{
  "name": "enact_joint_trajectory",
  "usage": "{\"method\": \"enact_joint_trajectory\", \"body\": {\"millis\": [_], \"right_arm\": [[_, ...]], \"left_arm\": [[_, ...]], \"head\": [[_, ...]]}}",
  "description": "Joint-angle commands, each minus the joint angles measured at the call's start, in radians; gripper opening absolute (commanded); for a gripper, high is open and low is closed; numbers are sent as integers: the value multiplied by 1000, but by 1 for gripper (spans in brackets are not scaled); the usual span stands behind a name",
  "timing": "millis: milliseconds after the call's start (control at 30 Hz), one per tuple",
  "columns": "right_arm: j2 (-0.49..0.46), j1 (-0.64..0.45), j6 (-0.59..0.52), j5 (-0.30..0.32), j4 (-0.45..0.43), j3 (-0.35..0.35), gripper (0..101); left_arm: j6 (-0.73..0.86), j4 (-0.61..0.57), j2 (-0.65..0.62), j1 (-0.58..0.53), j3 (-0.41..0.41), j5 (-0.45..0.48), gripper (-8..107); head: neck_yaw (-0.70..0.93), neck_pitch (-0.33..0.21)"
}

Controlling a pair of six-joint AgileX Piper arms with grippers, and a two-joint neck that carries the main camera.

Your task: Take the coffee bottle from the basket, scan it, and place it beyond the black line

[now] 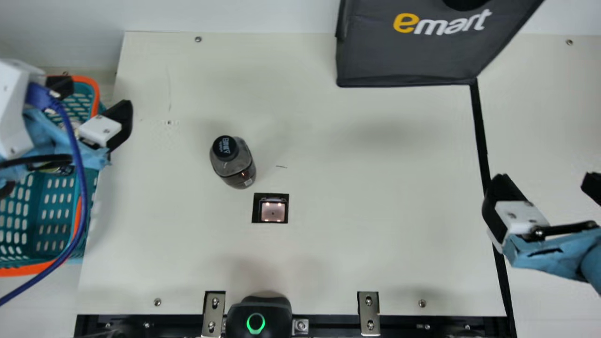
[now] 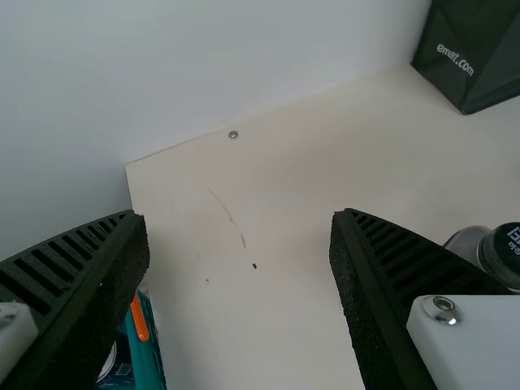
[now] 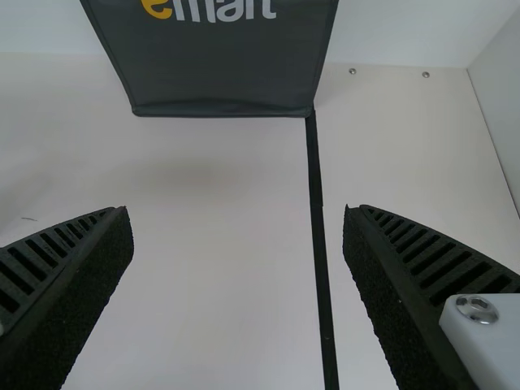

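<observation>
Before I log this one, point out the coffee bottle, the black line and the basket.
Coffee bottle [image 1: 235, 165], main view: its body.
Black line [image 3: 320, 244], right wrist view: its middle stretch.
Basket [image 1: 21, 271], main view: its orange rim.

Coffee bottle: a small, clear bottle with dark liquid low inside and a black cap (white print on top), standing upright on the cream table, between the basket and the black line, nearer the basket. Basket: teal, slotted plastic with an orange rim, at the main view's left edge, partly cut off. Black line: a narrow strip running front to back toward the right. Scanner window: square, lit, set in black, near the bottle's base.
</observation>
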Motion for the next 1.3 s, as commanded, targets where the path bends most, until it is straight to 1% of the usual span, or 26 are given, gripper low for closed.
{"method": "enact_joint_trajectory", "body": {"millis": [0, 300, 767, 1100, 1267], "right_arm": [[0, 0, 0, 0, 0, 0, 91], [0, 0, 0, 0, 0, 0, 91], [0, 0, 0, 0, 0, 0, 91], [0, 0, 0, 0, 0, 0, 91], [0, 0, 0, 0, 0, 0, 91]], "left_arm": [[4, -3, -1, 4, 0, 3, 90], [24, -22, -5, 10, 0, 18, 90], [49, -52, -9, -32, 6, 49, 90], [21, -37, -2, -98, 13, 26, 90], [-9, -9, -8, -138, 27, -5, 90]], "head": [[0, -26], [0, -26], [0, -26], [0, -26], [0, -26]]}}
